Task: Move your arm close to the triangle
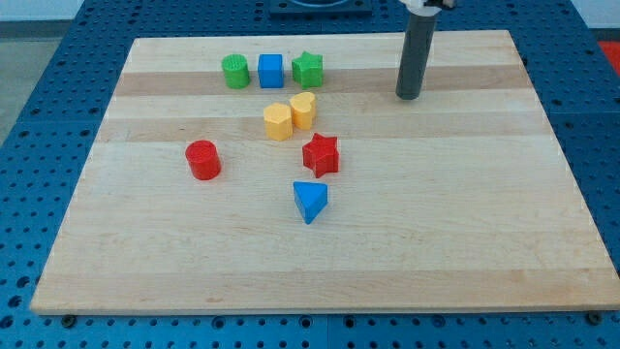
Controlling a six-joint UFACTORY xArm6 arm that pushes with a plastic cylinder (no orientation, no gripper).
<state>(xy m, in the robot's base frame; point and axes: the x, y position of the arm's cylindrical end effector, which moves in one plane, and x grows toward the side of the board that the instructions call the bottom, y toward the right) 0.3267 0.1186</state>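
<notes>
The blue triangle [310,202] lies near the middle of the wooden board [465,223], below the red star [321,154]. My tip [409,95] rests on the board at the view's upper right, well up and to the right of the triangle. It touches no block.
A green cylinder [235,71], a blue cube [270,70] and a green star [308,69] stand in a row near the view's top. Two yellow blocks [278,121] [303,111] sit below them. A red cylinder [203,160] stands at the left.
</notes>
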